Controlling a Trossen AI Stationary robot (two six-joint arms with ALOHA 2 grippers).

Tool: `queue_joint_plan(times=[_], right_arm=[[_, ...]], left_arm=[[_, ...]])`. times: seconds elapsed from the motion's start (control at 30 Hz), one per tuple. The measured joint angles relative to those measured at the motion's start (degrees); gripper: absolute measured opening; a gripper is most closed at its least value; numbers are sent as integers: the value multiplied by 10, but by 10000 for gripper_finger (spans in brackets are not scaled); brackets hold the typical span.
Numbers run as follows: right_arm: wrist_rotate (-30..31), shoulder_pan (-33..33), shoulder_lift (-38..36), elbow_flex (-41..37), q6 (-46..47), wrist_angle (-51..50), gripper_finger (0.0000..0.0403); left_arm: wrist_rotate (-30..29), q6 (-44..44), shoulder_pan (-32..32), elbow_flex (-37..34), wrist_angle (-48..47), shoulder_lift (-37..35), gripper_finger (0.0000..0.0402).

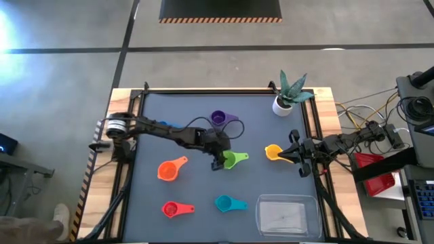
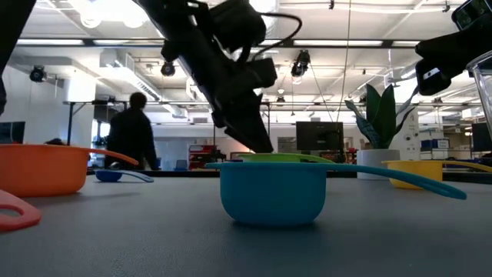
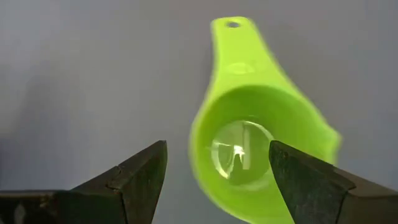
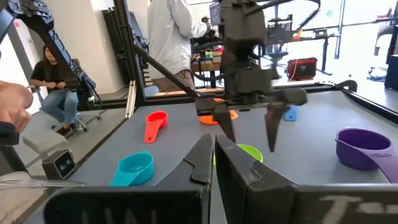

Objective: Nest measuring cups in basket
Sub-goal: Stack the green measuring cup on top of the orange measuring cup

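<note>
The left gripper (image 1: 222,161) reaches mid-worktop, jaws apart over the green cup (image 1: 232,160); the right gripper (image 1: 293,153) waits, jaws together.

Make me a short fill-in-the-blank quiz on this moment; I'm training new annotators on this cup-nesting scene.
1. The left gripper, fingers open, hovers at the ___ cup.
2. The clear basket holds ___ cups.
3. The right gripper is ___, next to the yellow cup.
4. The cup nearest the low camera is ___.

Answers: green; no; shut; teal
</note>
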Motion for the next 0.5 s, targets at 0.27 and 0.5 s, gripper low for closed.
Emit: queue_joint_plan(times=[0.27, 0.5], right_arm=[[0, 0, 0, 0, 0, 0, 9], [0, 0, 0, 0, 0, 0, 9]], left_arm=[[0, -7, 20, 0, -9, 32, 229], [3, -10, 21, 0, -19, 43, 90]])
